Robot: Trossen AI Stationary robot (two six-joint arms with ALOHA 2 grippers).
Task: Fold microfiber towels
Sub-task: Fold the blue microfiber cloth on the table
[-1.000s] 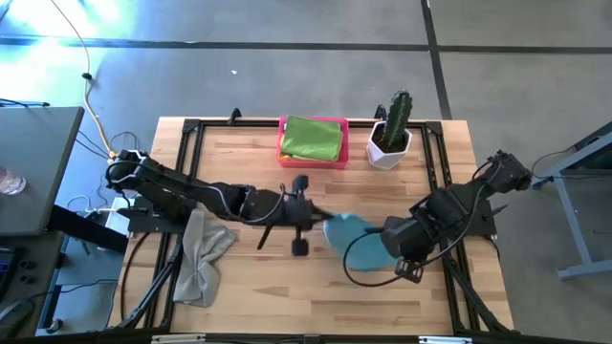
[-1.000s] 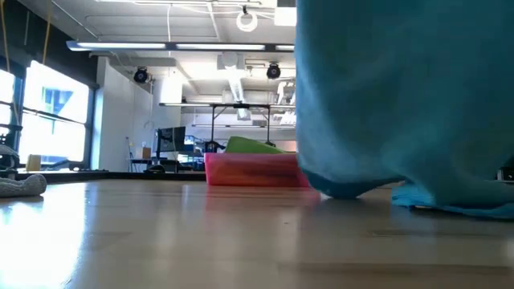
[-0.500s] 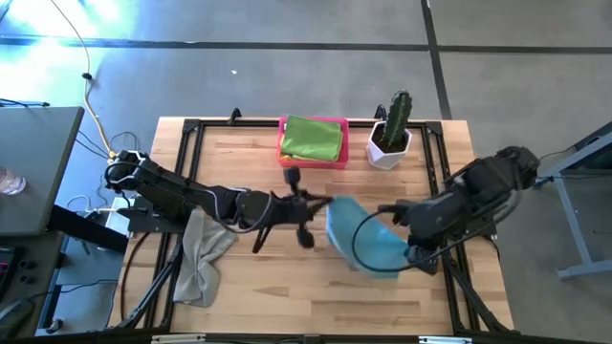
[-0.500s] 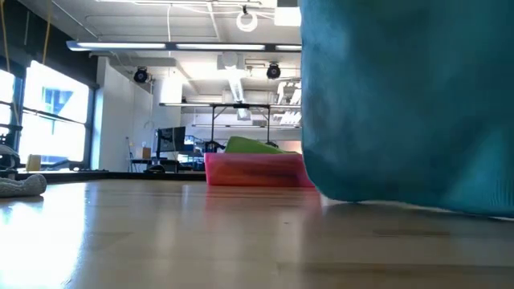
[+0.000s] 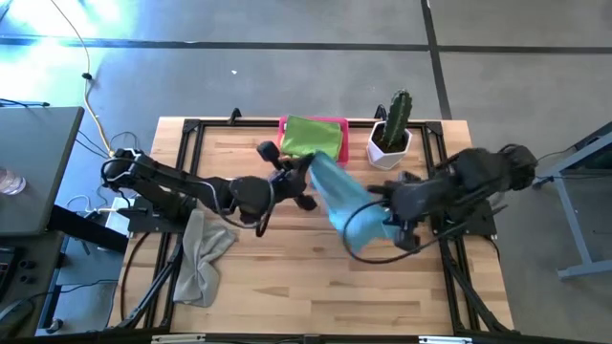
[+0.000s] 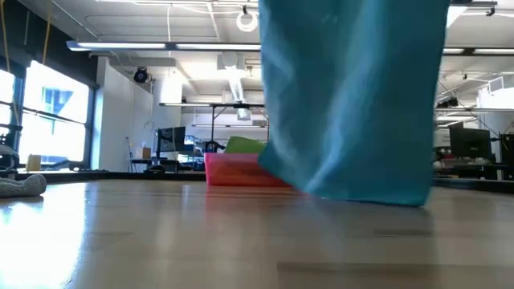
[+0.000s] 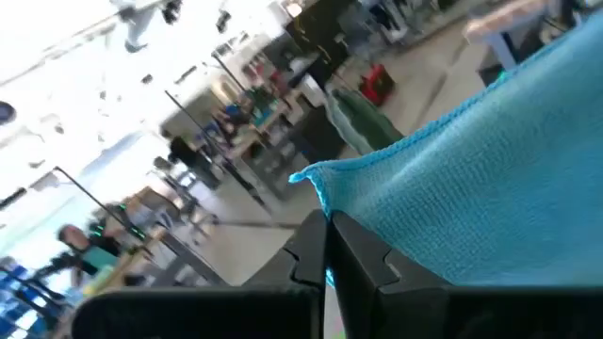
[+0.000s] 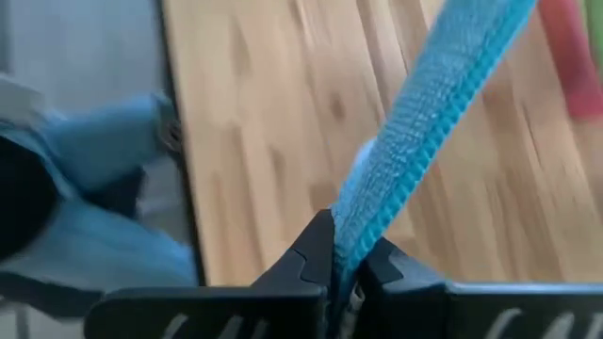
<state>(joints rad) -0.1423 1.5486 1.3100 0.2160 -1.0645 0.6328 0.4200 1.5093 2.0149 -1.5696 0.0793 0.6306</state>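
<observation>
Low view, from table height: a light blue square microfiber towel hangs close to the camera, its lower edge just above the pale wooden table. Behind it sits a pink rectangular plastic tray holding a folded lime green microfiber towel, and at the left side of the table lies a crumpled grey microfiber towel.

Seen from above, the left gripper pinches one corner of the blue towel near the tray, jaws clamped on the cloth. The right gripper holds another corner nearer the front edge, likewise clamped. The towel is stretched between them in the air, sagging in the middle. A potted green cactus in a white pot stands beside the tray.

The step in hand appears to be lifting and spreading the blue towel. Next, it likely needs lowering flat onto the bare wood, both corners kept taut and level, clear of tray and cactus.
</observation>
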